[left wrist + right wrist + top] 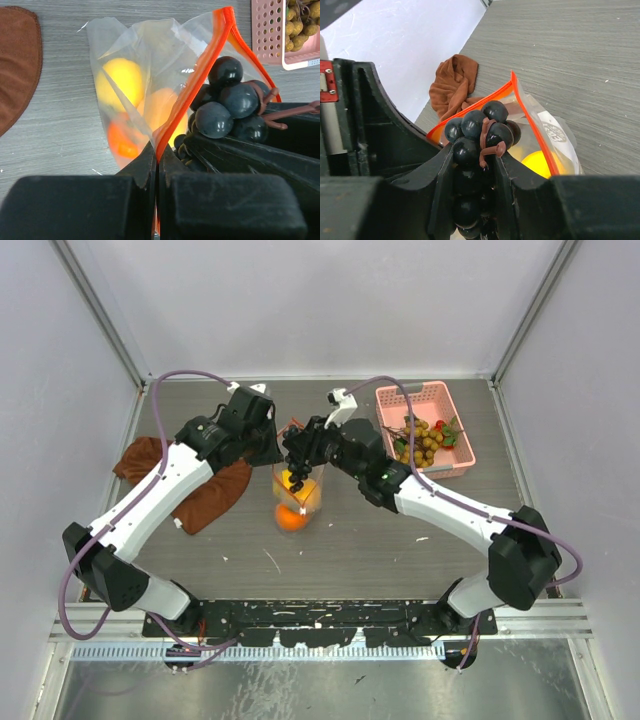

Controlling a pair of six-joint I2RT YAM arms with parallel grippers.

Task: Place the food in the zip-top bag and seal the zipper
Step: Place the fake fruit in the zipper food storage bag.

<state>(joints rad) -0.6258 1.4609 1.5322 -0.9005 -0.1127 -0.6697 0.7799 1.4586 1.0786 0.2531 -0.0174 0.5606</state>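
Observation:
The clear zip-top bag lies mid-table with its mouth held up and open. Its orange-red zipper strip runs up from my left gripper, which is shut on the strip's left side. Orange and yellow fruits lie inside the bag; they also show in the top view. My right gripper is shut on the dark grapes and holds them at the bag's mouth. The grapes also show in the left wrist view. The tan-brown berries lie in the pink basket.
The pink basket stands at the back right, its corner in the left wrist view. A brown cloth lies left of the bag, under the left arm; it also shows in the right wrist view.

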